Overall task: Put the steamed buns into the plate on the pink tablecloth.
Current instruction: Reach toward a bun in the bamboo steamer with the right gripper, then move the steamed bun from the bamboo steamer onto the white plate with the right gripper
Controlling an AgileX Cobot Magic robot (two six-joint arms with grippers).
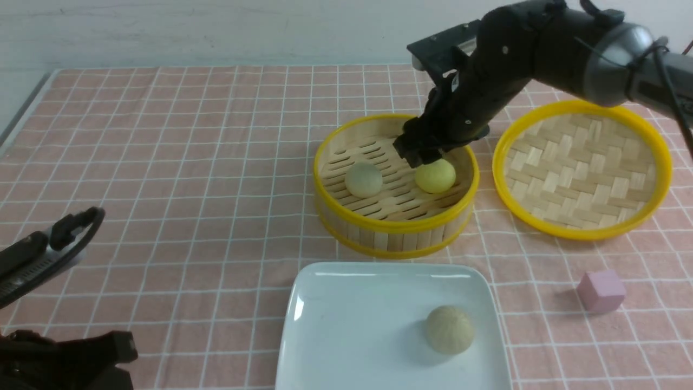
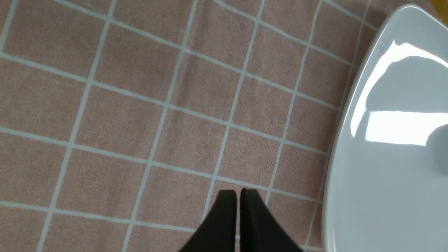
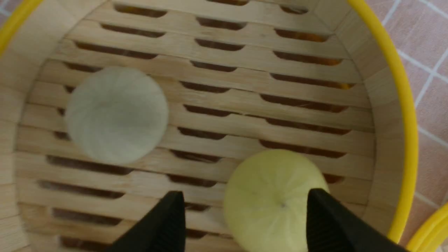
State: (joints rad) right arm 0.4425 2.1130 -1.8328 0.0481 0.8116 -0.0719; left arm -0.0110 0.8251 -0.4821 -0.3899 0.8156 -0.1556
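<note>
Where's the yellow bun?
In the front view, the yellow bun sits inside the bamboo basket, right of the grey bun, under the open right gripper.

The pink tablecloth [image 1: 189, 162] carries the plate [image 1: 352, 325], a bamboo basket [image 1: 395, 235], a woven lid [image 1: 582, 162] and a small pink cube [image 1: 601, 291].

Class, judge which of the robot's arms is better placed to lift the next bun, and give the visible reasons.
Right. The right gripper hangs open inside the basket, jaws either side of the yellow bun. The left gripper is shut over bare tablecloth beside the plate, far from the basket.
</note>
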